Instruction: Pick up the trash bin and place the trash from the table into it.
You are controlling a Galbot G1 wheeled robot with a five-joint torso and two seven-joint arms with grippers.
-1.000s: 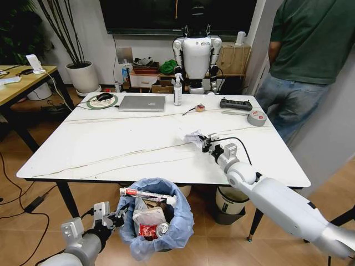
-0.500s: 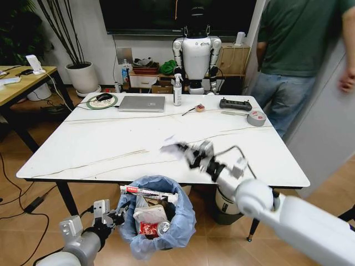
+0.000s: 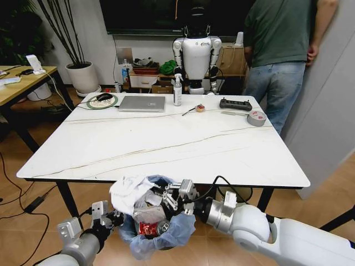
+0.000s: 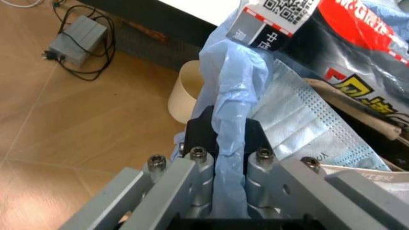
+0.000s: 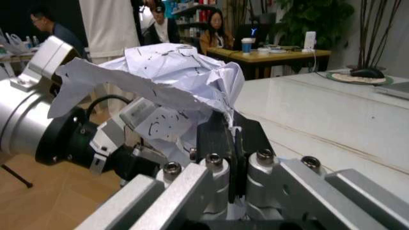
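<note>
The table [image 3: 166, 144] spreads across the head view, its near part bare of litter, with a laptop [image 3: 142, 103], a spray bottle [image 3: 177, 90] and a tape roll [image 3: 257, 117] along the far side. Below its near edge we hold the trash bin [image 3: 166, 233], already stuffed with wrappers and a can. Our left gripper [image 3: 111, 219] has its jaws closed on a fold of the blue liner bag [image 4: 233, 120], pinching plastic rather than the rim. Our right gripper [image 3: 172, 197] sits just above the bin's mouth, its jaws clamped on a wad of crumpled paper [image 3: 128, 191], which hangs over the bin's left side. From here, we judge that the wad could fall outside, since it leans toward the rim and the bin is heaped. The thin bag could also slip or tear in the left jaws and drop the load. The bin's own wall is hidden under the bag, so we cannot tell how the liner is seated, and the right wrist view has the paper [image 5: 166, 86] covering much of what lies beneath it.
</note>
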